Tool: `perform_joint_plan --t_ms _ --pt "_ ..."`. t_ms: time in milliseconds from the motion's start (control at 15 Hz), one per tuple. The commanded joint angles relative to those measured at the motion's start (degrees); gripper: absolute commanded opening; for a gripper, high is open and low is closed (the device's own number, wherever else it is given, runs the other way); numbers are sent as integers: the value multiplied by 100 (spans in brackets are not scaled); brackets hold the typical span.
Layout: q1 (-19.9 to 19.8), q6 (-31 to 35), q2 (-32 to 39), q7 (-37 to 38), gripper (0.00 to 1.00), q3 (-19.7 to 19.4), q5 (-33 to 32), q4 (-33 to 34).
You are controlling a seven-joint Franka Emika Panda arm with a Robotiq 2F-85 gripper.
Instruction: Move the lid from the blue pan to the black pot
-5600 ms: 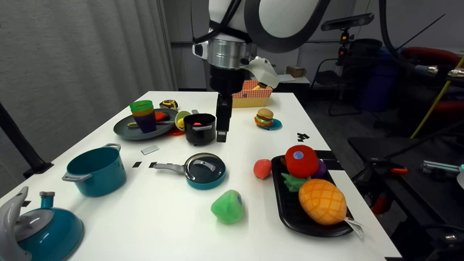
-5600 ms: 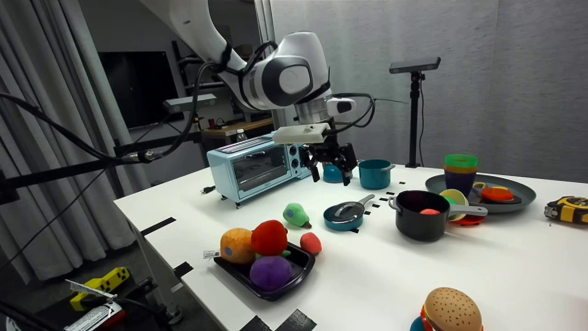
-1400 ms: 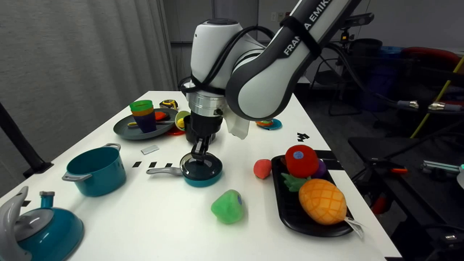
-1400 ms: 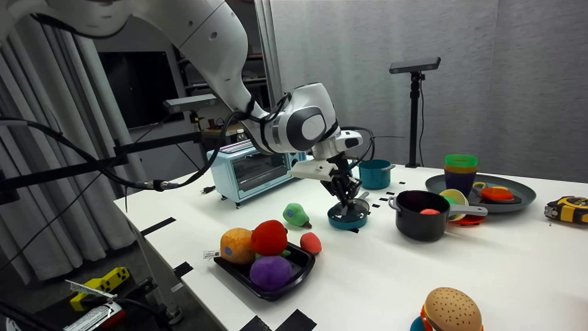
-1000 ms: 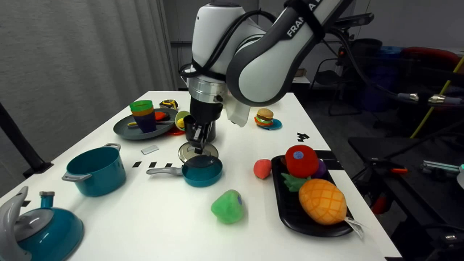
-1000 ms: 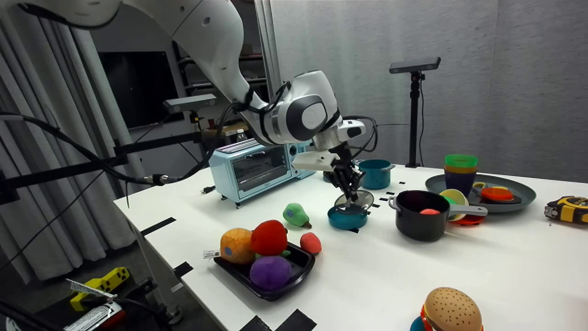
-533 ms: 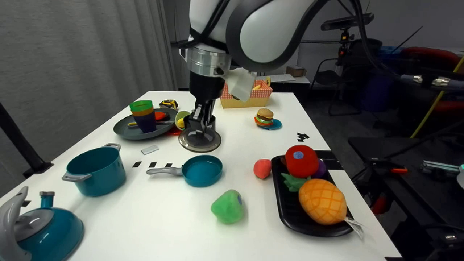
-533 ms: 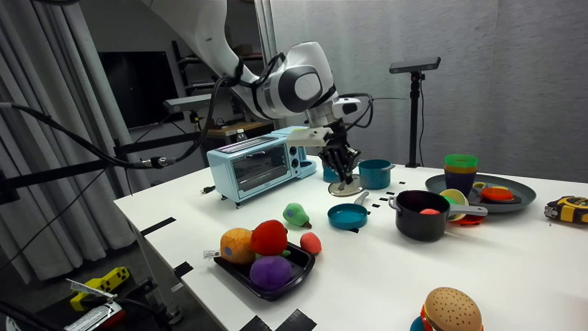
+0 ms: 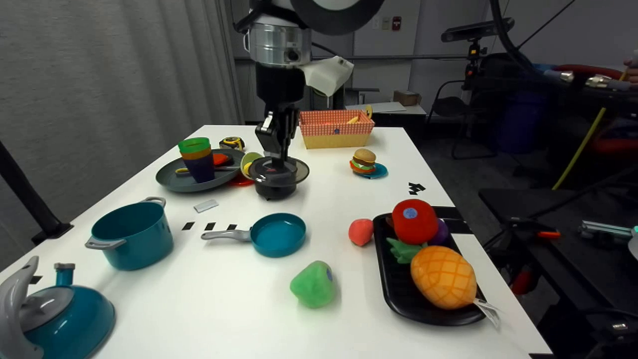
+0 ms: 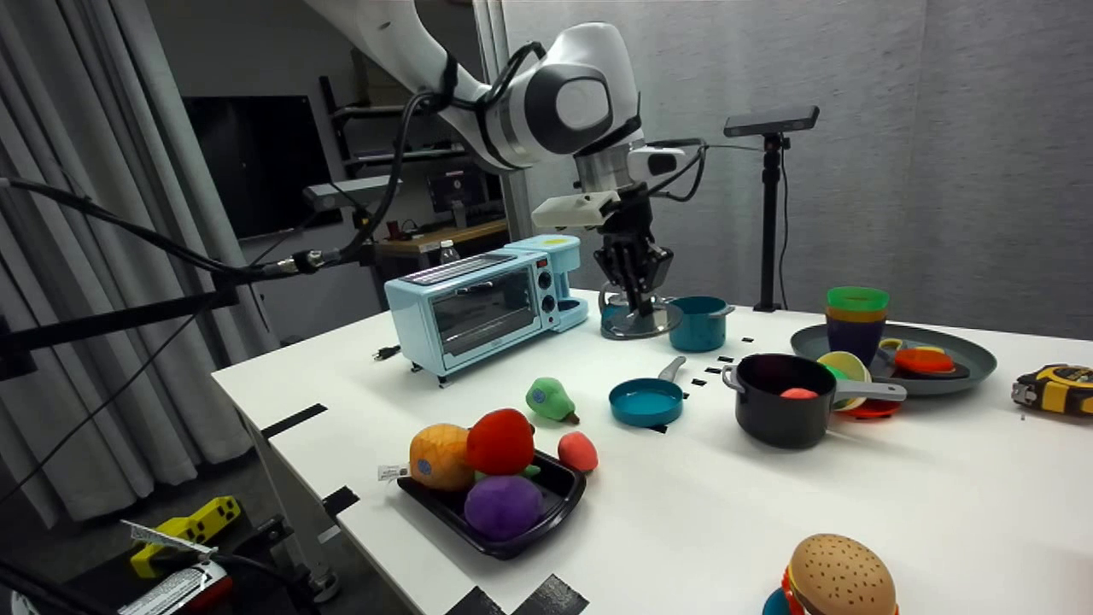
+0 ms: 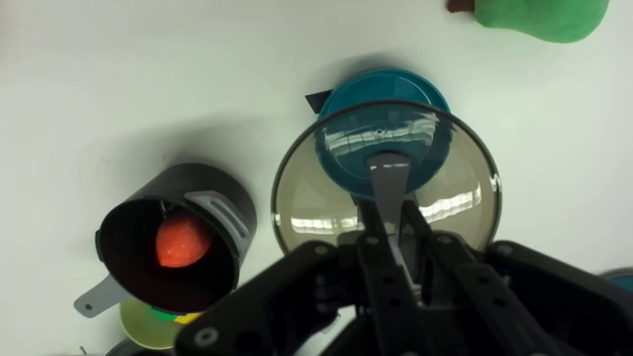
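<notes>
The clear, dark-rimmed lid (image 11: 316, 163) hangs in the air, roughly level, with my gripper (image 11: 388, 207) shut on its grey handle. Beneath it on the table lies the uncovered blue pan (image 10: 646, 403); through the lid's glass much of this pan (image 11: 381, 86) shows in the wrist view. To the left in that view stands the black pot (image 11: 205, 173), open at the top, a red-orange piece (image 11: 182, 242) inside. An exterior view has the lid (image 9: 302, 172) overlapping the pot (image 9: 274, 193) in line of sight; elsewhere the lid (image 10: 640, 325) appears well apart from it.
A grey plate (image 10: 973, 363) with stacked cups stands beyond the black pot, a yellow-green bowl (image 10: 847, 367) right beside it. The deep teal pot (image 9: 134, 242) and kettle (image 9: 79, 314) stand on one side. A black tray (image 9: 398, 299) of plush food and a green pear (image 9: 313, 284) are nearby.
Compared with a second ago, the lid has come fully off the blue pan and risen with my gripper, swinging from tilted to nearly level. The pan and black pot stay put.
</notes>
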Motion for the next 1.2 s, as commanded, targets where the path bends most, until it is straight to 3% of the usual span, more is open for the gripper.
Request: perform_joint_plan --t_ms 0,1133 --pt "-226 -351 137 58 4 -19 211 482" --pt "-883 -254 952 508 4 -315 448 1697"
